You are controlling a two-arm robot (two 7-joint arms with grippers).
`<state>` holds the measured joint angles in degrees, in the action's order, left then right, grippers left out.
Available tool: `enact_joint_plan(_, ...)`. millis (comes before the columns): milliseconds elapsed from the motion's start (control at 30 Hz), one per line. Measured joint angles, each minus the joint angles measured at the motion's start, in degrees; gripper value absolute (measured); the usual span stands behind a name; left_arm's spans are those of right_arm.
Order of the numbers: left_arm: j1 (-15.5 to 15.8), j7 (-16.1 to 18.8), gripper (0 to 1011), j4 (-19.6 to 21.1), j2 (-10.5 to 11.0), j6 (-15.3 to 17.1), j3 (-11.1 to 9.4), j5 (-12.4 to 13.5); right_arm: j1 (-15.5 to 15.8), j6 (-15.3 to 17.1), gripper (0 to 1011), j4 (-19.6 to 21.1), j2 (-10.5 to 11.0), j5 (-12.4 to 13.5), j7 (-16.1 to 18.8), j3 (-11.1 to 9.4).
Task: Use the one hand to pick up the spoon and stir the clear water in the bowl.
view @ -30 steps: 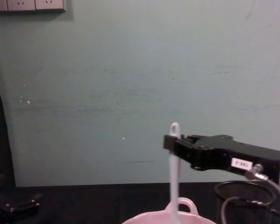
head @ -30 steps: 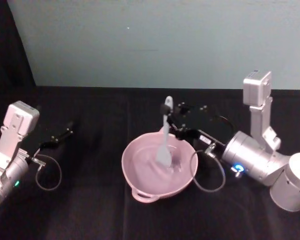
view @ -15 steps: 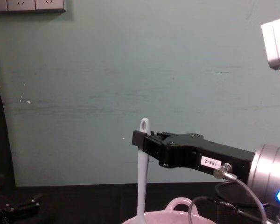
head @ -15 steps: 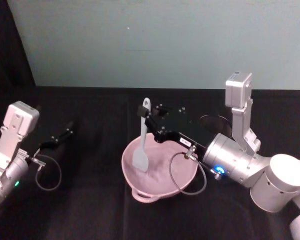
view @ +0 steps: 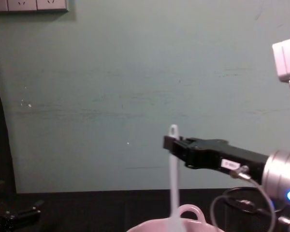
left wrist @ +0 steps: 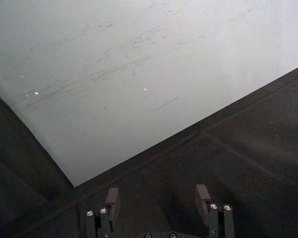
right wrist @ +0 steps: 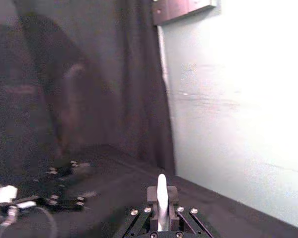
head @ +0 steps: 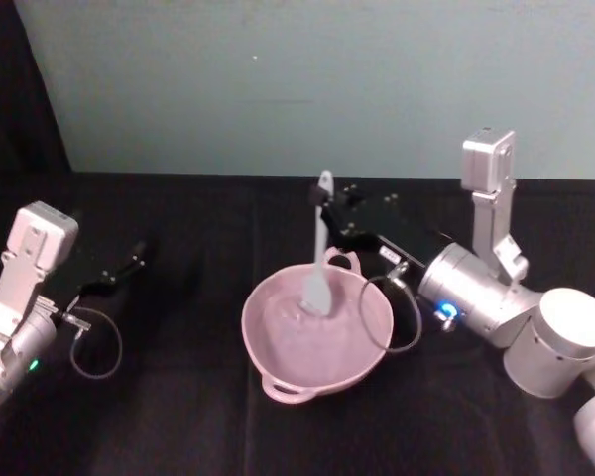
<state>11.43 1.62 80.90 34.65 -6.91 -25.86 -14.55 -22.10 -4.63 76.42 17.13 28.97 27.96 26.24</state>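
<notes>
The pale pink bowl (head: pixel 259 342) sits mid-table, its loop handle (view: pixel 189 212) rising at the far rim. My right gripper (head: pixel 329 212) reaches in from the right above the bowl's far side, shut on the upper handle of the white spoon (head: pixel 320 248). The spoon hangs nearly upright, eyelet on top, its blade (head: pixel 315 292) down inside the bowl near the far rim. From the chest, the spoon (view: pixel 173 179) drops from the black gripper (view: pixel 170 143) into the bowl. In the right wrist view the spoon handle (right wrist: pixel 161 198) stands clamped between the fingers. My left gripper (head: pixel 127 268) rests open at the far left.
A black cloth covers the table (head: pixel 178 416) up to a pale green wall (head: pixel 278 89). A grey cable loop (head: pixel 397 312) from the right wrist hangs by the bowl's right rim. The left arm's cable loop (head: pixel 97 342) lies at the left.
My right gripper swept the spoon from the bowl's middle to its left side, then back right and toward the far rim. The left arm stayed still.
</notes>
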Motion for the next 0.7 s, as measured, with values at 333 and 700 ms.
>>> enact_joint_plan(333,0.0,0.0,1005,0.0,0.0,0.0,0.0,0.0,2.65,-0.44,124,4.45,3.25,-4.38,-3.56,-3.08)
enact_joint_plan(700,0.0,0.0,1005,0.0,0.0,0.0,0.0,0.0,5.71,0.27,124,8.61,4.03,-5.02,-2.27,-3.57)
